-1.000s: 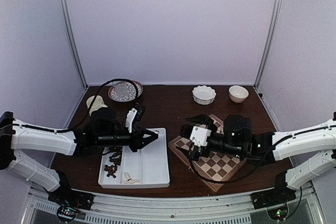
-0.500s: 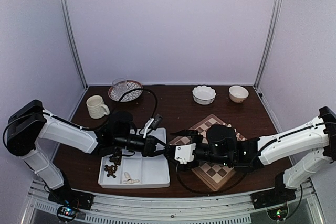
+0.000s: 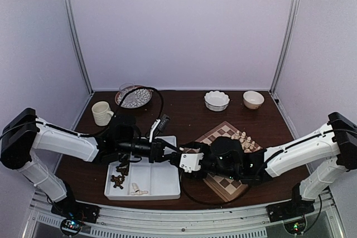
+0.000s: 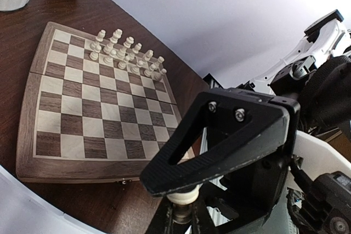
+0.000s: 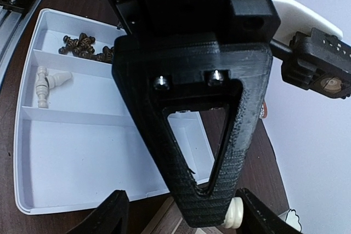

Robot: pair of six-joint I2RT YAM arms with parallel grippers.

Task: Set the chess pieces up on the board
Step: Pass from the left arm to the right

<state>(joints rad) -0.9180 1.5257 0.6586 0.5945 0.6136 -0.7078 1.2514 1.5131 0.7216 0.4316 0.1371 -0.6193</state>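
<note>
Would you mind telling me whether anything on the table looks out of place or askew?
Nothing looks spilled or broken. The board sits turned at an angle to the table edge. In the white tray, two cream pieces lie on their sides, across a divider from a loose heap of dark pieces.

The board is smooth, matte wood. The tray looks like smooth white plastic. The table is dark wood.
</note>
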